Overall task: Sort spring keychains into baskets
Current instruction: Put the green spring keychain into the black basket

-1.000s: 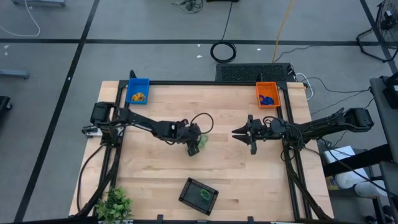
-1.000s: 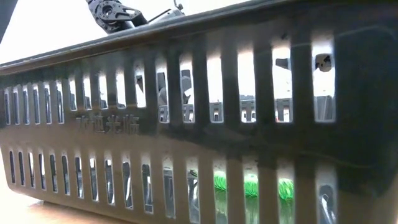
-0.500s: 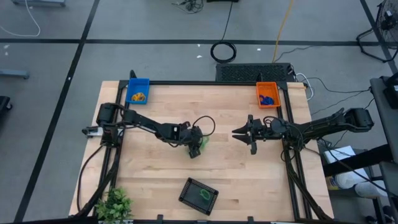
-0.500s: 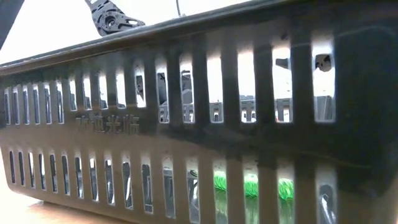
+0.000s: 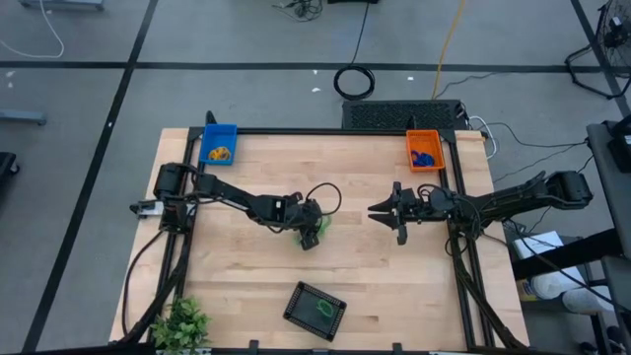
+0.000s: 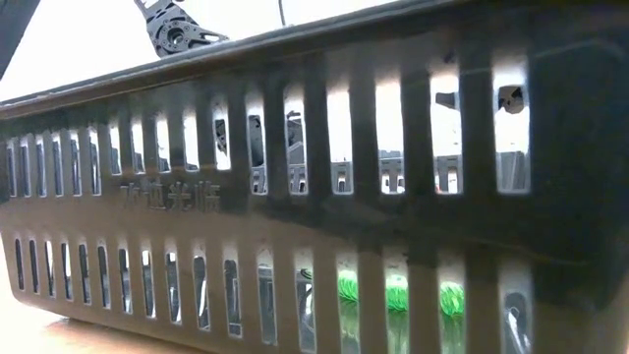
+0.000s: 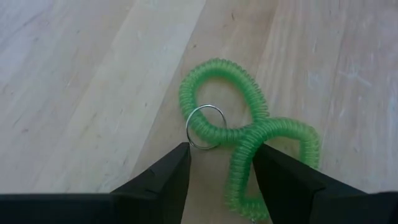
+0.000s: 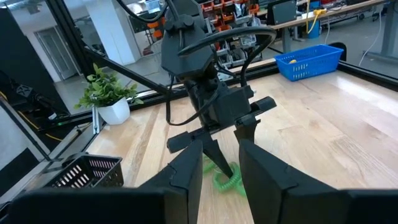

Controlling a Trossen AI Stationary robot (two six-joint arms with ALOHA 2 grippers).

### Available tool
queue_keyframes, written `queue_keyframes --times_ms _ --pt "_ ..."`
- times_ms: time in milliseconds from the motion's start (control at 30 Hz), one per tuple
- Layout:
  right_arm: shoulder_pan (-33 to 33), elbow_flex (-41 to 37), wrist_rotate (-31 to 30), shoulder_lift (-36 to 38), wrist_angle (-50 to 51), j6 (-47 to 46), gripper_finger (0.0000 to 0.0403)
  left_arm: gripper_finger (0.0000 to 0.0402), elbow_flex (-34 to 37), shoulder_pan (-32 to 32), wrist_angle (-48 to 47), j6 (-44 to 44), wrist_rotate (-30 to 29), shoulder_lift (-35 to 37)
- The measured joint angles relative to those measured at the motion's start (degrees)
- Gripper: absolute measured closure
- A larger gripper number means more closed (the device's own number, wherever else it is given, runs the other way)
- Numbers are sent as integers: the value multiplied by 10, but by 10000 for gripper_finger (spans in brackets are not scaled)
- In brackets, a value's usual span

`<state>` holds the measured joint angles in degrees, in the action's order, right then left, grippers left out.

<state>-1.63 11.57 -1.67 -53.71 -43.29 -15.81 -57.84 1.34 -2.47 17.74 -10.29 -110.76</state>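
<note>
A green spring keychain (image 7: 249, 134) lies twisted into a figure eight on the wood, and its metal ring (image 7: 205, 127) lies flat on the table. My left gripper (image 7: 217, 168) is open and points down over it at mid-table (image 5: 312, 231), with one finger on each side of a strand of the coil. My right gripper (image 5: 381, 210) is open and hovers to the right of the keychain, facing it. The blue basket (image 5: 218, 144) holds a yellow keychain. The orange basket (image 5: 425, 150) holds a blue one. The black basket (image 5: 315, 308) holds a green one (image 6: 393, 293). My left gripper comes from above with its open fingers (image 7: 277, 177) on either side of a strand of the green coil (image 7: 239, 180). The coil lies flat on the table. I cannot tell whether either finger touches it.
A potted plant (image 5: 180, 323) stands at the near left corner. The black basket's slotted wall (image 6: 314, 197) fills the low view. The blue and orange baskets sit at the far corners. The black basket sits between the arms and the near edge.
My left arm lowered slightly over the green keychain. The keychain has not moved.
</note>
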Motion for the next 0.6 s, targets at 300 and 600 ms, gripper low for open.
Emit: queue_keyframes --times_ms 300,600 --pt "0 0 0 0 0 0 312 219 1 -1 -6 6 18 -1" --pt "0 0 0 0 0 0 312 302 1 -2 -6 6 20 -1"
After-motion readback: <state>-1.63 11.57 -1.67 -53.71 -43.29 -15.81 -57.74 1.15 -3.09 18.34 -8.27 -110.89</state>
